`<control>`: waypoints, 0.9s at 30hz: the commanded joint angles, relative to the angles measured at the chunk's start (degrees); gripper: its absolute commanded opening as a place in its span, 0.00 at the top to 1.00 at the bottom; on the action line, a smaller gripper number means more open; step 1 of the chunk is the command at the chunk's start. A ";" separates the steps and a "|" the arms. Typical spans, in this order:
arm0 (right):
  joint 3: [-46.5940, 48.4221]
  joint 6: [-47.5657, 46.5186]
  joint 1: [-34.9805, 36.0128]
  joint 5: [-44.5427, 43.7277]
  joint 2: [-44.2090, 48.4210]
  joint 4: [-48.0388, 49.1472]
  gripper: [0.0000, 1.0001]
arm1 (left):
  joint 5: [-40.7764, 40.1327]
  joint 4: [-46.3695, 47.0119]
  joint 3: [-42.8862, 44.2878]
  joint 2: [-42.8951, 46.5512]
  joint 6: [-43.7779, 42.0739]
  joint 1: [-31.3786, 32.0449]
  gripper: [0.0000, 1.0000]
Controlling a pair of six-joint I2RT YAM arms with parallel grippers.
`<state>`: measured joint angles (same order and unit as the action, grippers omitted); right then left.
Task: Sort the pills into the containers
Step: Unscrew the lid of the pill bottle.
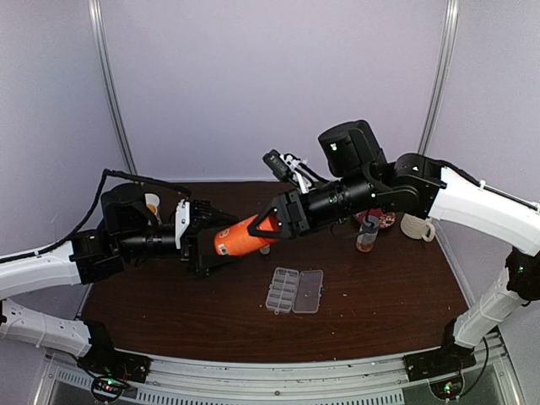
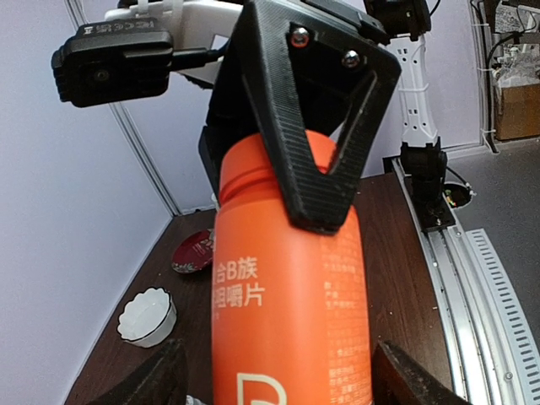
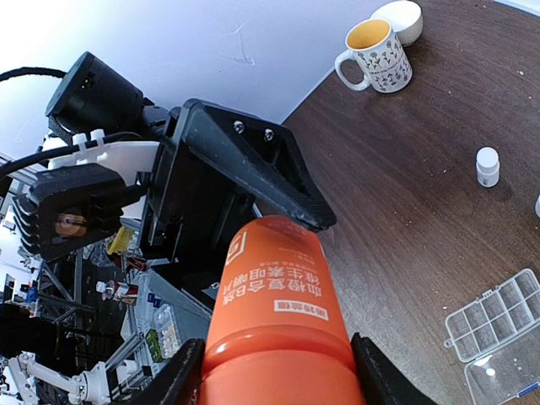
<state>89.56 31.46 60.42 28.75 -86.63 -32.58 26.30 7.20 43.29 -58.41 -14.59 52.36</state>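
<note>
Organiser box (image 1: 283, 290) lies flat on the table (image 1: 380, 287), at 5 o'clock from the airborne orange bottle (image 1: 240, 238). Its long axis runs about 1-to-7, with the lid (image 1: 310, 292) open toward 3. The bottle's neck points to 2. Right gripper (image 1: 268, 225) clamps the neck. Left gripper (image 1: 221, 240) straddles the base with a gap showing, unclamped.

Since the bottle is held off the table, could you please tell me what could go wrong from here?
1. The bottle hangs in mid-air between the left gripper and right gripper. The left one isn't holding it yet, so it could tilt or drop.
2. The open organiser lies on the table close by, and a falling bottle might knock it.
</note>
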 commanded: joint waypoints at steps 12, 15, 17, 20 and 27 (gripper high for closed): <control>1.12 0.57 0.22 1.52 0.45 2.40 0.61 | 0.08 2.65 0.06 0.16 0.28 0.17 0.18; 1.02 0.70 0.22 1.78 0.45 2.67 0.61 | -0.15 2.77 -0.01 0.41 -0.08 0.25 0.18; 1.04 0.69 0.22 1.91 0.41 2.74 0.61 | -0.17 2.53 0.19 0.23 -0.17 0.25 0.20; 1.15 0.79 0.22 2.01 0.33 2.93 0.61 | 0.03 2.20 0.61 -0.42 -0.17 0.27 0.22; 1.36 0.63 0.13 2.13 0.14 2.97 0.61 | 0.51 2.15 1.33 -1.10 -0.21 0.22 0.30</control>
<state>89.56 31.75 60.42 30.00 -86.65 -31.79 26.35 7.18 43.29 -59.40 -14.63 52.36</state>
